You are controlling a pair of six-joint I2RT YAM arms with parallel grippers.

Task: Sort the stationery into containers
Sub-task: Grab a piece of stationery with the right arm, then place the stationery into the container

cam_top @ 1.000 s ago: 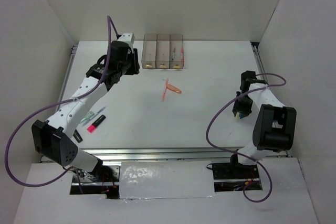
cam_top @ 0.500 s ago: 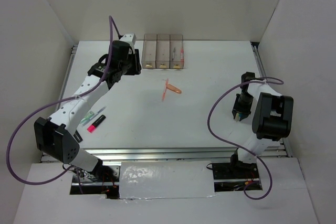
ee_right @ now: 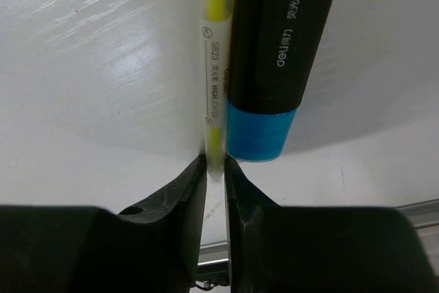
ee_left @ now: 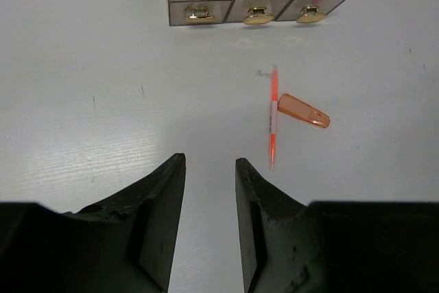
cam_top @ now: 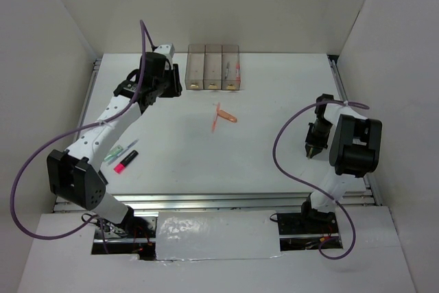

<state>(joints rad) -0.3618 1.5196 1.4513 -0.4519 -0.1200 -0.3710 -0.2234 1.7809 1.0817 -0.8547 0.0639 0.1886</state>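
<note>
The right gripper [ee_right: 216, 169] pinches the near end of the yellow pen [ee_right: 215, 53]. The pen runs straight up the frame, away from the fingers. A black marker [ee_right: 274, 46] lies tight against its right side and may get dragged along. The bins [cam_top: 213, 66] sit far off, at the top middle of the top view. The left gripper [ee_left: 209, 197] is a little spread and holds nothing. An orange pen [ee_left: 273, 118] lies to its right.

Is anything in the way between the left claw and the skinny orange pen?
Nothing visible: only bare table lies between the open left gripper and the orange pen. The orange cap lies on the pen's far side.
</note>
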